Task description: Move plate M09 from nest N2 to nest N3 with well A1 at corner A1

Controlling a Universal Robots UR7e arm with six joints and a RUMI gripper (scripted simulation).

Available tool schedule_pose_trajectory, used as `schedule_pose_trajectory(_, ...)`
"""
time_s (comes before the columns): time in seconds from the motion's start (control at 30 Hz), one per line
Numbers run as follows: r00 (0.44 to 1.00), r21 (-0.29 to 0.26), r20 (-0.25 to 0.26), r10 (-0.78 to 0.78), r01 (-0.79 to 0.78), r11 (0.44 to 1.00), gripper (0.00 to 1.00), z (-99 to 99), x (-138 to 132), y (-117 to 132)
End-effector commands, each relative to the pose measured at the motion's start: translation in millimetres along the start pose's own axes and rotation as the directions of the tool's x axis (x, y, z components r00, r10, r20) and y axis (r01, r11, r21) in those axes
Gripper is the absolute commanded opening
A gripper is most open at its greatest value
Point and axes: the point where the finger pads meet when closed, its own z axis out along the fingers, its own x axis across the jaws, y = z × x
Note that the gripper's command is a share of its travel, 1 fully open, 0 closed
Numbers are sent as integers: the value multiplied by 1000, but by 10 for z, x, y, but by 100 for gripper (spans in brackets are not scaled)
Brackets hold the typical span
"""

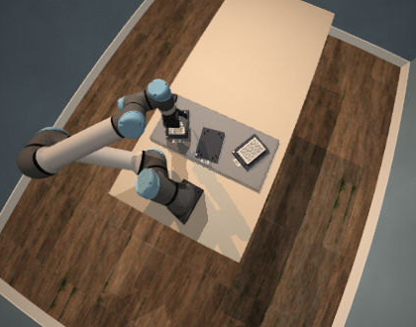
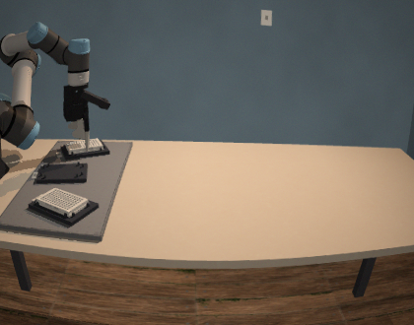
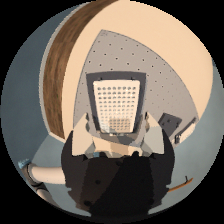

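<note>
A white well plate point(image 1: 177, 131) sits on a black nest at the far end of the grey mat; it also shows in the exterior view point(image 2: 83, 147) and the wrist view point(image 3: 116, 106). I cannot read its label. My gripper point(image 1: 175, 127) is open and points straight down over this plate, with the fingertips point(image 2: 85, 140) down at plate level. In the wrist view the two fingers stand on either side of the plate's near end, apart from it. An empty black nest point(image 1: 210, 145) point(image 2: 60, 172) lies in the middle of the mat.
A second white well plate point(image 1: 251, 151) point(image 2: 61, 201) sits on a black nest at the other end of the mat. The grey mat point(image 2: 108, 185) lies at one end of a long beige table. The arm's base point(image 1: 185, 201) stands beside the mat.
</note>
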Motion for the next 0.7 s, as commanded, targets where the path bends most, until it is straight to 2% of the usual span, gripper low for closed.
schedule_pose_trajectory(0.0,1000,0,0,0,0,1000,82,0,2,-2)
schedule_pose_trajectory(0.13,1000,0,0,0,0,1000,82,1,2,-2)
schedule_pose_trajectory(0.17,1000,0,0,0,0,1000,0,1,2,-2)
schedule_pose_trajectory(0.67,1000,0,-1,0,0,1000,0,0,2,-3)
